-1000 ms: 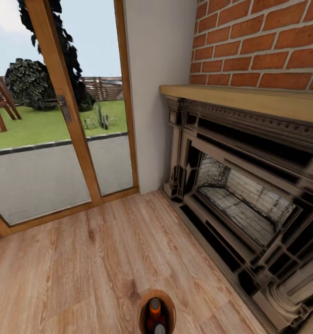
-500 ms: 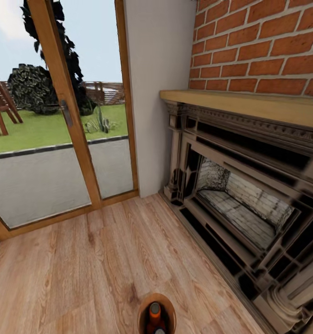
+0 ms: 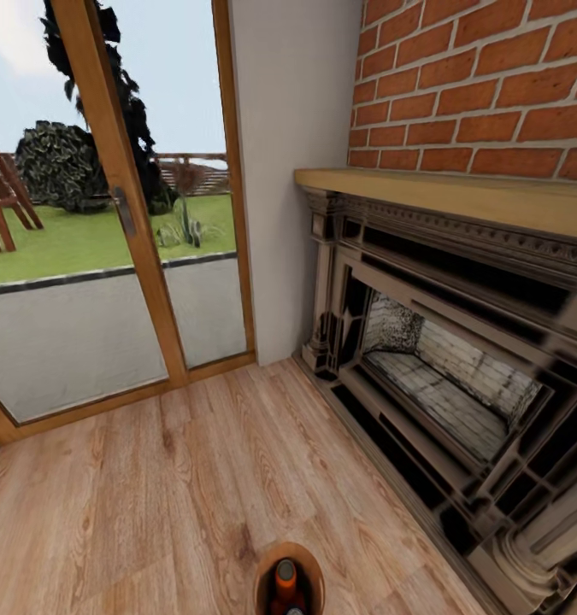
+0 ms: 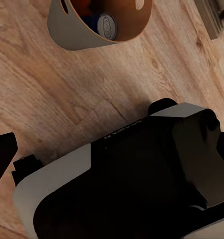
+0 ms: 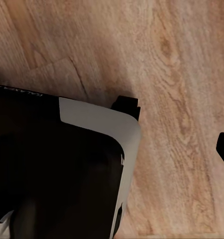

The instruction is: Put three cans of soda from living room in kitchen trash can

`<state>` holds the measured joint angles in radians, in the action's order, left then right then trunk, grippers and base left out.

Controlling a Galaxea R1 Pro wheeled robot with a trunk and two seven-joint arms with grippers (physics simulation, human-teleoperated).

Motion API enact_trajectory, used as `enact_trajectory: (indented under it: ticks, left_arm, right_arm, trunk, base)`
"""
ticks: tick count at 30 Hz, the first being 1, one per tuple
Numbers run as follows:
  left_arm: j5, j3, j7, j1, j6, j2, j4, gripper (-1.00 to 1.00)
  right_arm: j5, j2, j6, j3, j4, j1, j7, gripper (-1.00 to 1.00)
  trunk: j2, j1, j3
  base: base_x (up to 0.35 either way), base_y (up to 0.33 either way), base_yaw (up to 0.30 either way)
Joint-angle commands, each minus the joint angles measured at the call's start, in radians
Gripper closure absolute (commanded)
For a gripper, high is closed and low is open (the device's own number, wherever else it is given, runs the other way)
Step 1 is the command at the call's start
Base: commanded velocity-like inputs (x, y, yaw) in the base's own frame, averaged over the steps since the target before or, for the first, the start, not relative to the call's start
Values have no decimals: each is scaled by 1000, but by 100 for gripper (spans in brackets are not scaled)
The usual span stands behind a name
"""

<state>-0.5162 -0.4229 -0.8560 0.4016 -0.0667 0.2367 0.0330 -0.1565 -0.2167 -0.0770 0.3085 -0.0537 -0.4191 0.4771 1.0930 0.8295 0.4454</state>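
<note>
Soda cans sit inside the copper trash can (image 3: 289,581) at the bottom centre of the head view: an orange can (image 3: 285,576) there, a blue can (image 4: 106,25) in the left wrist view's upper part. Small, light, smooth cylinders, I'd say; they would slip if pinched weakly, so grip mid-body. The bin looks rigid; its rim is the natural hold. It stands on the wood floor (image 3: 134,504), fireplace (image 3: 442,376) to the right, glass door (image 3: 91,256) upper left, open planks between. Both claws look open and empty.
</note>
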Motion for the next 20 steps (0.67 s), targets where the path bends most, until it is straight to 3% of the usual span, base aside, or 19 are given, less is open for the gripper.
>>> enact_trajectory:
  ticks: [1,8,20]
  left_arm:
    - [0,-1,0,-2,0,0,0,-100]
    - [0,0,0,-10,-2,0,0,-100]
    - [1,0,0,-11,-2,-3,1,-100]
  right_arm:
    - [0,2,0,0,0,3,0,-100]
    - [-1,47,0,0,0,46,0,-100]
    - [-2,54,0,0,0,84,0,-100]
  trunk:
    - [0,0,0]
    - [0,0,0]
    - [0,0,0]
  base:
    - [0,0,0]
    - [0,0,0]
    - [0,0,0]
